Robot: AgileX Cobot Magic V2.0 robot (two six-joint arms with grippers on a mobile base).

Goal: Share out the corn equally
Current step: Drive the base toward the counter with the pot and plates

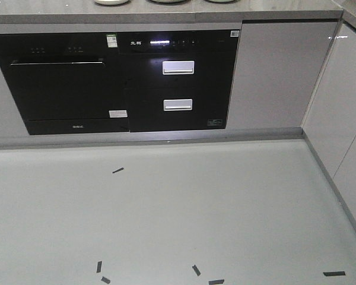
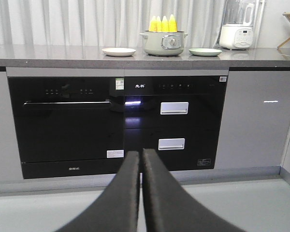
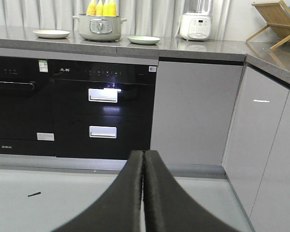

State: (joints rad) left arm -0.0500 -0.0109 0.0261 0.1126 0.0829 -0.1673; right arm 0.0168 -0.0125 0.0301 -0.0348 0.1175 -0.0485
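Black fingers of the left gripper (image 2: 140,154) fill the near foreground of the left wrist view. They are pressed together along their length and hold nothing. The gripper points level and forward at the black built-in oven (image 2: 67,125), high above the grey floor (image 2: 251,208) and well short of the cabinets. The right gripper (image 3: 144,153) has the same pose further right. Its two fingers are closed on each other with nothing between them, and it is aimed at the seam between the black drawer unit (image 3: 102,116) and a grey cabinet door (image 3: 193,111).

On the far countertop (image 2: 48,52), from left to right, there is a cream plate (image 2: 118,51), bare. Just beside it is a pale green pot (image 2: 164,43), where the corn (image 2: 162,23) stands upright, pale tips up, with the cobs packed together and rising above the rim. Right of the pot lies a green plate (image 2: 205,51), also bare. Further right is a white blender (image 2: 237,26), and a wooden rack (image 3: 275,19) sits at the corner. Short black tape marks (image 1: 118,170) are scattered on the floor in the front view.
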